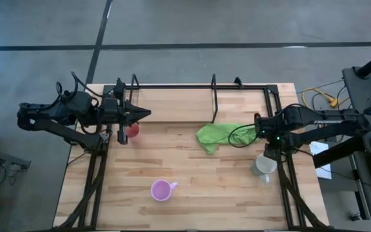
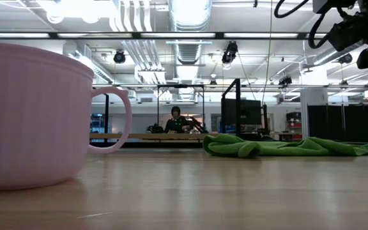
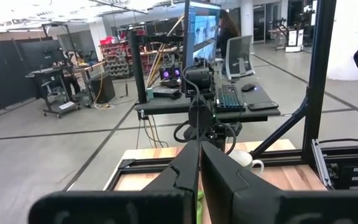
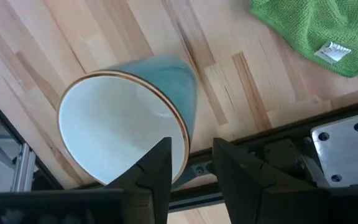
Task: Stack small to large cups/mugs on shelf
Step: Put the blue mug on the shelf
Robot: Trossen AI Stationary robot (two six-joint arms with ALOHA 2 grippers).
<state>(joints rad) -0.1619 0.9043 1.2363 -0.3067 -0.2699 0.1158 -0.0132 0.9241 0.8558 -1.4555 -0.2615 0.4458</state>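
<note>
A grey-white mug [image 1: 265, 165] stands upright near the table's right edge. My right gripper [image 4: 191, 165] is open and points down at it. One finger [image 4: 157, 165] is over the mug's hollow and the other [image 4: 235, 165] is outside its wall. My left gripper [image 1: 145, 114] is shut and empty, held level above the shelf's [image 1: 192, 103] left end. A red-pink cup [image 1: 133, 131] stands just to its near side. A lilac mug with a handle [image 1: 161, 190] stands near the front, and fills the left of the low view [image 2: 30, 115]. My right gripper straddles the mug's rim [image 4: 180, 140] on the side toward the table's right edge, coming from above. I cannot tell whether either finger touches the wall. The mug stands on the table.
A green cloth [image 1: 221, 135] lies crumpled in the middle right, between the shelf and the grey-white mug. Upright black rod loops [image 1: 214, 87] stand along the shelf. A black frame rail [image 4: 278, 149] runs along the table's right edge, close to the mug.
</note>
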